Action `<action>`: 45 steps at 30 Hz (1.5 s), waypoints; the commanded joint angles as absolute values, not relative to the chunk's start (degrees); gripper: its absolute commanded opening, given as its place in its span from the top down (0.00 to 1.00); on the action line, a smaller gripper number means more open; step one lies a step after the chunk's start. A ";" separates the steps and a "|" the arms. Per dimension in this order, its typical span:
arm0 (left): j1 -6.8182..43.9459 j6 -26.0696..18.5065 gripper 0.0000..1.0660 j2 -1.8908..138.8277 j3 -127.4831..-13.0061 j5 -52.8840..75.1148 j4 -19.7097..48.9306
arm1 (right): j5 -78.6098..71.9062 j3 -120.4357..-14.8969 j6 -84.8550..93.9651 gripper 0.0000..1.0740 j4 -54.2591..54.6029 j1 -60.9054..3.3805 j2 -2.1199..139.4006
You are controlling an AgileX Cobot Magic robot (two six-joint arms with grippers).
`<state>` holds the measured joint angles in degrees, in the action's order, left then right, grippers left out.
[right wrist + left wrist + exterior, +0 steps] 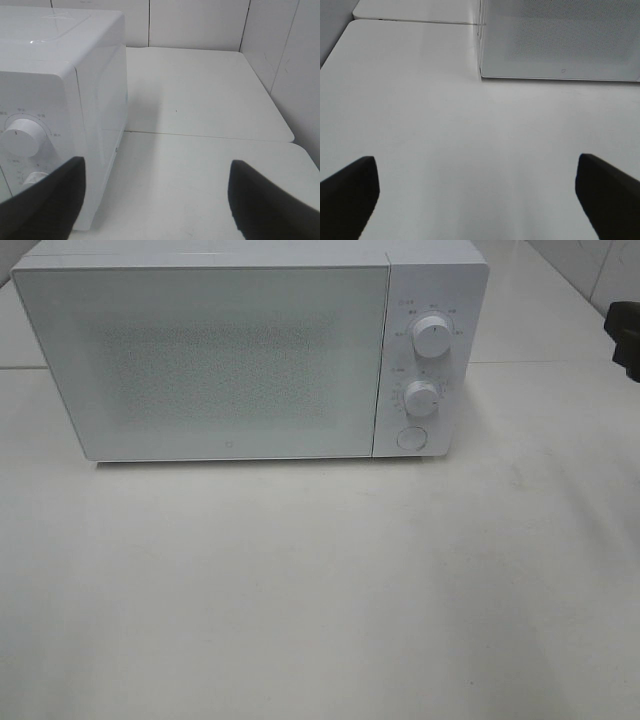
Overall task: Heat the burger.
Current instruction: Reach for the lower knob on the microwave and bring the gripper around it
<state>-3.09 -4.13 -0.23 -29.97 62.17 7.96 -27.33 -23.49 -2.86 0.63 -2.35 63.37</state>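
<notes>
Boxy white microwave (200,350) with shut door on white desk (320,590), left jaws spread over desk, right jaws spread beside microwave

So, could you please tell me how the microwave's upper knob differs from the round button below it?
The upper knob stands proud of the panel; the round button lies nearly flush. Printed markings ring the upper knob; none show around the round button. Both are white and round.

The microwave (250,350) hides its inside behind a dotted door (200,360); markings round its dials (432,337) are too small to read. The left gripper (476,165) and right gripper (157,164) show only fingertips (350,192), the rest cut off.
</notes>
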 commanded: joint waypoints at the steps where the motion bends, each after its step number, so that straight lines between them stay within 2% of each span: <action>1: -3.21 -3.67 0.06 -1.32 -29.74 61.54 8.25 | -34.95 -22.46 -2.18 0.29 0.52 -2.29 66.52; 8: -3.21 -3.67 0.06 -1.32 -29.74 61.54 8.25 | -45.78 -18.33 1.60 0.29 4.70 -3.09 71.62; 11: -3.21 -3.67 0.06 -1.32 -29.74 61.54 8.25 | -49.50 -16.90 5.10 0.29 7.62 -6.13 73.68; 14: -3.21 -3.67 0.06 -1.32 -29.74 61.54 8.25 | -52.25 -15.99 8.59 0.29 11.40 -9.63 75.92; 16: -3.21 -3.67 0.06 -1.32 -29.74 61.54 8.25 | -54.95 -15.58 10.60 0.29 16.67 -14.15 78.32; 17: -3.21 -3.67 0.06 -1.32 -29.74 61.54 8.25 | -54.95 -15.58 10.60 0.29 16.67 -14.15 78.32; 18: -3.21 -3.67 0.06 -1.32 -29.74 61.54 8.25 | -56.09 -15.58 11.57 0.29 20.17 -17.13 79.93; 20: -3.21 -3.67 0.06 -1.32 -29.74 61.54 8.25 | -56.84 -15.58 12.09 0.29 22.06 -18.39 80.67; 23: -3.21 -3.67 0.06 -1.32 -29.74 61.54 8.25 | -59.93 -15.58 13.64 0.29 29.11 -24.69 83.25; 24: -3.21 -3.67 0.06 -1.32 -29.74 61.54 8.25 | -59.93 -15.58 13.64 0.29 29.11 -24.69 83.25; 26: -3.21 -3.67 0.06 -1.32 -29.74 61.54 8.25 | -63.03 -15.64 14.32 0.29 34.89 -30.77 85.71; 31: -3.21 -3.67 0.06 -1.32 -29.74 61.54 8.25 | -66.12 -15.76 14.32 0.29 40.68 -35.98 88.52; 32: -3.21 -3.67 0.06 -1.32 -29.74 61.54 8.25 | -67.15 -16.04 14.32 0.29 43.89 -38.67 89.90; 41: -3.21 -3.67 0.06 -1.32 -29.74 61.54 8.25 | -68.01 -21.14 19.94 0.29 53.29 -46.81 95.51; 45: -3.21 -3.67 0.06 -1.32 -29.74 61.54 8.25 | -67.67 -23.09 20.80 0.29 53.80 -47.84 97.17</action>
<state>-3.09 -4.13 -0.23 -29.97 62.17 7.96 -67.04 -22.57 19.71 53.51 -47.61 97.12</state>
